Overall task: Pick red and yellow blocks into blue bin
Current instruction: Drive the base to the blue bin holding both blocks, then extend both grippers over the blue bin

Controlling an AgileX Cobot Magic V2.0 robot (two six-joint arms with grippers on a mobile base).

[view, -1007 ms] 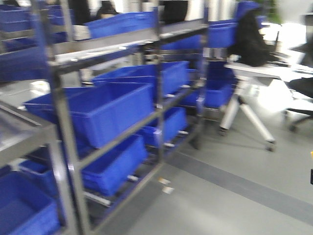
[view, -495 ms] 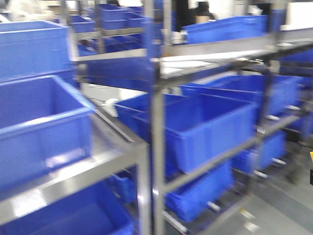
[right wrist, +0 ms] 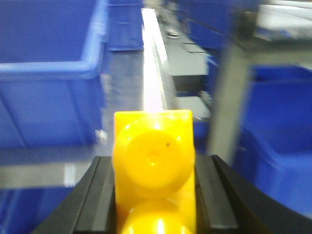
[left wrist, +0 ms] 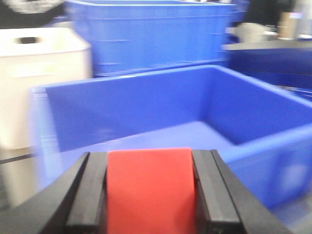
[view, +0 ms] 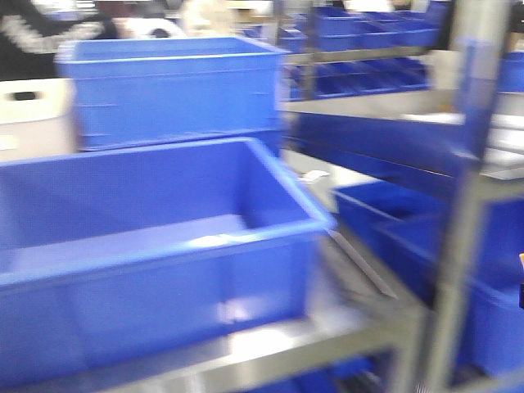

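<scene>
The left claw (left wrist: 148, 209) is clamped on the flat sides of the smooth red block (left wrist: 148, 180), ready for a clean drop. The glossy, thick-rimmed blue bin (left wrist: 258, 146) lies open just ahead of it. The right claw (right wrist: 153, 195) grips the round-studded yellow brick (right wrist: 153, 156); the bin is probably ahead to its left.

You have no text, label or number to read here. The white marks on the black garment (view: 41, 37) at the upper left are too blurred.
</scene>
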